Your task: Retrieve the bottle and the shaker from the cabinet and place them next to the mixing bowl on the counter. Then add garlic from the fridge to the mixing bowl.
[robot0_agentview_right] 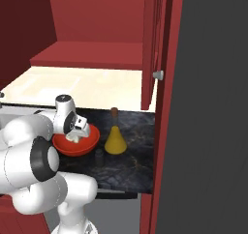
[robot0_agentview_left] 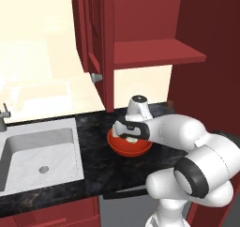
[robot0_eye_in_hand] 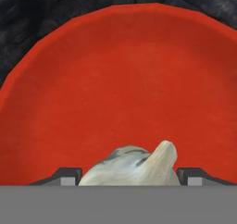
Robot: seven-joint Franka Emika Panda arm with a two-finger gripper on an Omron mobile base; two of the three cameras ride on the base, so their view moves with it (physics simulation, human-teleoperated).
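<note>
the gripper (robot0_eye_in_hand: 128, 181) is clenching the garlic (robot0_eye_in_hand: 134, 167) over the mixing bowl (robot0_eye_in_hand: 120, 79); bottle (robot0_agentview_right: 115, 140) and shaker (robot0_agentview_right: 99, 156) are standing beside it, only release remaining.

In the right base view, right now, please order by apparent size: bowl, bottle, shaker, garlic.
1. Bowl, the widest.
2. Bottle, taller than the bowl but narrower.
3. Shaker and garlic: both small and look alike; the garlic sits partly hidden at the gripper, so I cannot rank them.

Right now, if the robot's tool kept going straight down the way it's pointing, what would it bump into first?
Probably the inside of the red bowl. The tool points straight into it, with the garlic between its tips, so the garlic would likely touch first.
</note>
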